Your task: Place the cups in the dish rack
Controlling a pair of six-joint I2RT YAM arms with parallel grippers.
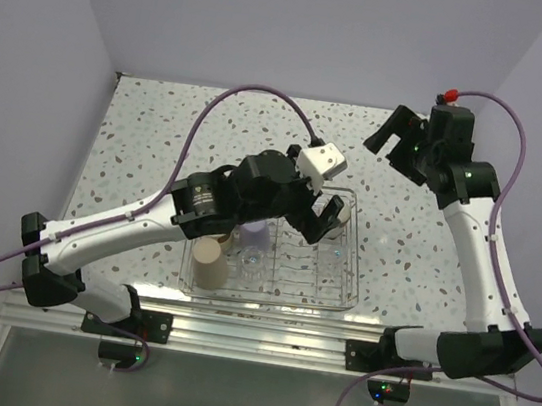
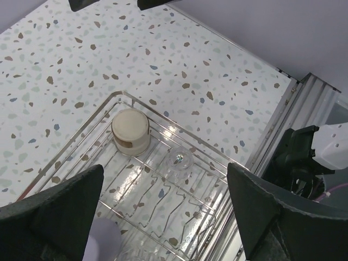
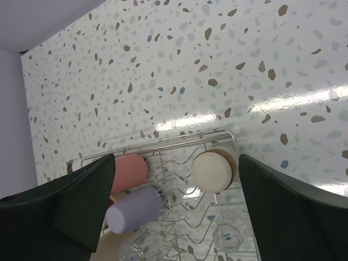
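Left fingers (image 2: 60, 212): wide open, with nothing in them. They hang over the dish rack (image 2: 81, 128).
Right fingers (image 3: 293, 206): wide open too, with nothing in them. They are out past the far right corner of the rack and do not touch it.
Where the cups are: every cup you can see is inside the rack. The short brown cup (image 2: 130, 131) stands upside down in a far corner. A clear cup (image 2: 178, 161) is near it. The pink cup (image 3: 128, 171) and the lavender cup (image 3: 133, 209) sit next to each other. The tall tan cup (image 1: 210, 260) stands at the near left corner.
Worktop (image 1: 159, 137): no cup shows on it outside the rack.
Hidden bit: the left arm covers part of the rack, so you cannot count all the cups.
How far along: it looks done, or almost done.
How the cups feel: small, light, hard and smooth, so they may slip. The clear ones may crack if you squeeze hard or drop them.
Where to hold: pinch across the side wall, near the middle. Squeeze gently.
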